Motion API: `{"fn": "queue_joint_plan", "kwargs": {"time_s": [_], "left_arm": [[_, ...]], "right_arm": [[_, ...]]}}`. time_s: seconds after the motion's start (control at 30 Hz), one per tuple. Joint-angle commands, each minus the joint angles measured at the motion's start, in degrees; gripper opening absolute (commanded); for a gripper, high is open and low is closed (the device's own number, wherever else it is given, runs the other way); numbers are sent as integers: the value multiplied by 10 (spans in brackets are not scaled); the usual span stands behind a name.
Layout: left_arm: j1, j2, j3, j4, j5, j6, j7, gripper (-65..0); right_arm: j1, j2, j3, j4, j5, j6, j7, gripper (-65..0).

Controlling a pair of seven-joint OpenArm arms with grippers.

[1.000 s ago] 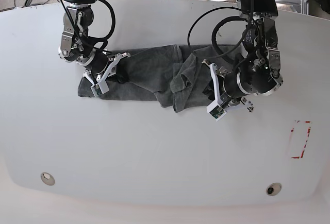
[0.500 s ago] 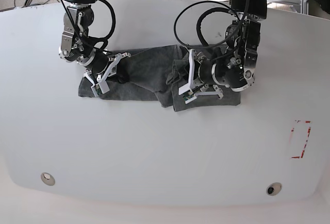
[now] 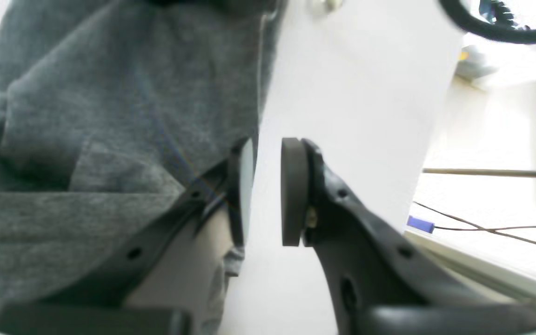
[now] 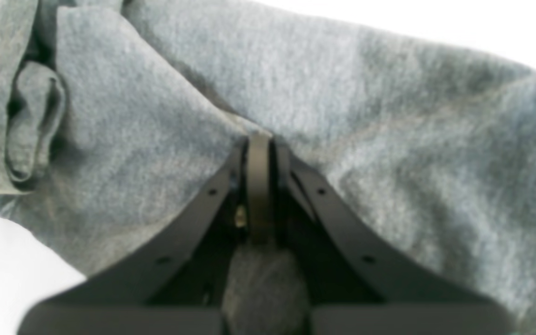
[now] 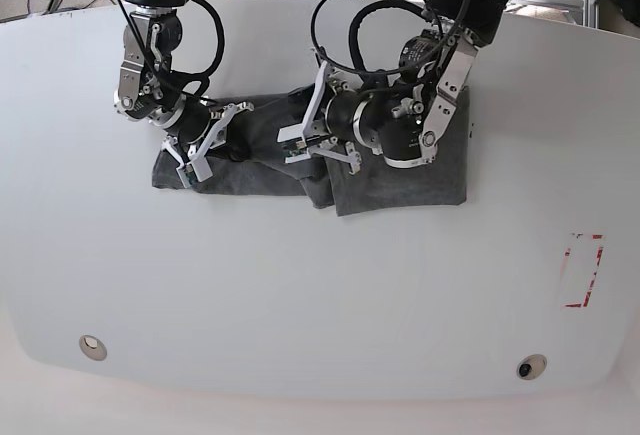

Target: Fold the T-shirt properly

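The T-shirt (image 5: 400, 170) lies on the far half of the desk (image 5: 300, 295), stretched sideways in a long crumpled band, nearer the far edge than the near one. One end is flatter, a smoother panel toward the desk's right side; the other end is bunched in folds toward the left.

My right gripper (image 4: 258, 153) is clenched, its two dark fingers pressed together with a ridge of the grey cloth pinched between them. Fabric fills nearly all that the right wrist camera sees, with a rolled fold at the upper left of that view. In the base view this gripper (image 5: 205, 150) sits on the shirt's left end.

My left gripper (image 3: 265, 190) is nearly shut, a narrow gap of bare white desk showing between its pads (image 3: 293, 190). One finger hovers above the shirt's edge (image 3: 110, 139), the other over bare desk, and nothing is held between them. In the base view it (image 5: 310, 140) reaches over the middle of the shirt.
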Motion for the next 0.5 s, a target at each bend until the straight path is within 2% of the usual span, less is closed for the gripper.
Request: {"fn": "queue_joint_plan", "kwargs": {"time_s": [0.0, 0.17, 0.37, 0.47], "left_arm": [[-16, -1, -9, 32, -10, -1, 9, -562], [-20, -24, -75, 98, -10, -1, 9, -562], [-6, -32, -256, 92, 3, -1, 1, -564], [1, -31, -325, 82, 17, -1, -13, -564]], "right_arm": [[0, 3, -1, 0, -27, -3, -31, -628], [0, 3, -2, 0, -27, -3, -31, -628], [1, 3, -2, 0, -27, -3, -31, -628], [1, 3, -2, 0, -27, -3, -31, -628]]}}
